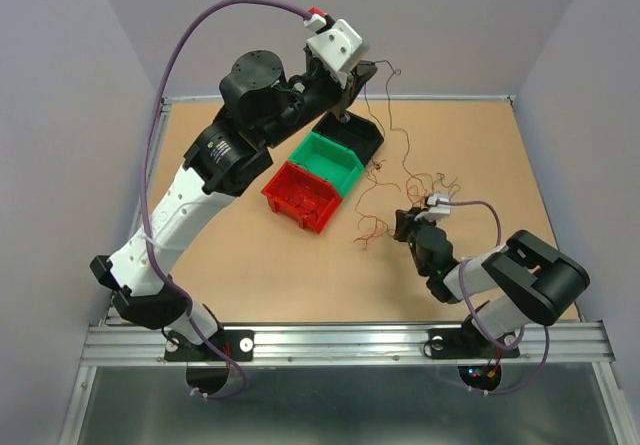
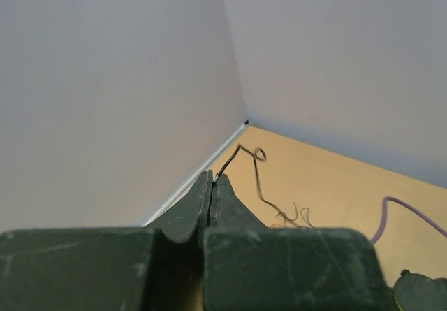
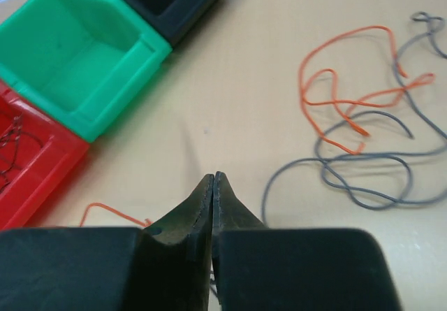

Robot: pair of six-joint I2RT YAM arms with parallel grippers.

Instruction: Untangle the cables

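Observation:
My left gripper point(image 1: 358, 70) is raised high over the back of the table and is shut on a thin dark cable point(image 1: 403, 145) partway along it. In the left wrist view the cable point(image 2: 257, 178) leaves the closed tips point(image 2: 211, 178) and hangs down to the table. It runs into a loose tangle of thin cables point(image 1: 420, 180) at centre right. My right gripper point(image 1: 403, 227) is low at the tangle's near edge, jaws shut point(image 3: 214, 178). A grey cable point(image 3: 363, 158) passes behind its right finger. An orange cable point(image 3: 302, 87) lies looped beyond it.
A red bin point(image 1: 290, 210) holding some wire, a green bin point(image 1: 345, 180) and a black bin point(image 1: 368, 145) stand in a diagonal row at mid-table, left of the tangle. Grey walls close the table's back and sides. The bins show in the right wrist view point(image 3: 133, 73).

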